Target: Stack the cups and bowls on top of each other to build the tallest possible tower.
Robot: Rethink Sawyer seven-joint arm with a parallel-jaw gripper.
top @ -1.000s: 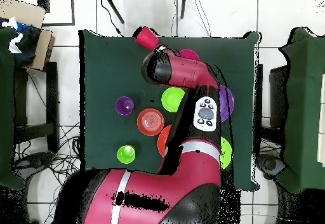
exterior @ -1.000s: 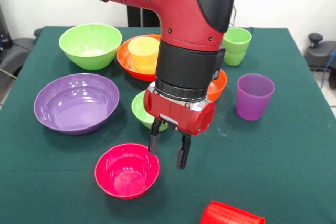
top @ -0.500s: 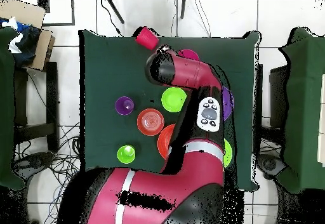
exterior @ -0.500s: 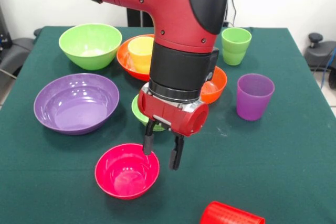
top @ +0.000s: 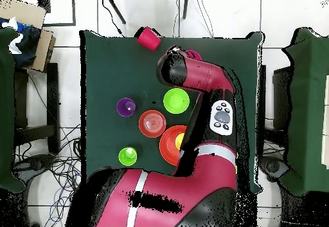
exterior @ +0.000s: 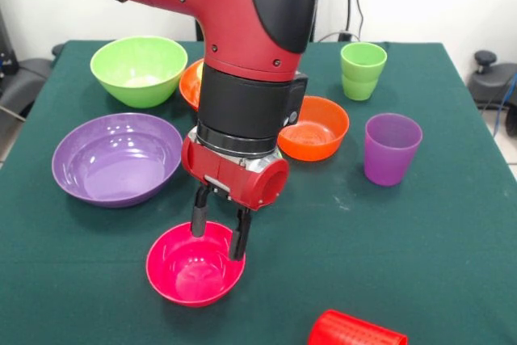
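fingers spread over the small pink bowl

while hanging just above the small magenta-pink bowl [exterior: 195,262], parted, gripping nothing: fingers [exterior: 196,222], with one tip over the bowl's inside and the other at its far right rim. gripper [exterior: 216,237] mounted under a red wrist block on the red and black arm [exterior: 234,30]. bowl upright near the front edge of the green surface [exterior: 420,240]. just right of it at the very front, lying on its side, red cup [exterior: 355,331]. further back on the left, large purple bowl [exterior: 117,157], and behind that a large lime green bowl [exterior: 139,69]. right of the arm, small orange bowl [exterior: 315,128]; large orange bowl [exterior: 191,82] mostly hidden behind the arm. well to the right, upright purple cup [exterior: 391,148], and behind it a light green cup [exterior: 363,70]. seen from overhead only, small lime green bowl [top: 176,100] and a yellow cup [top: 179,139] inside the large orange bowl.
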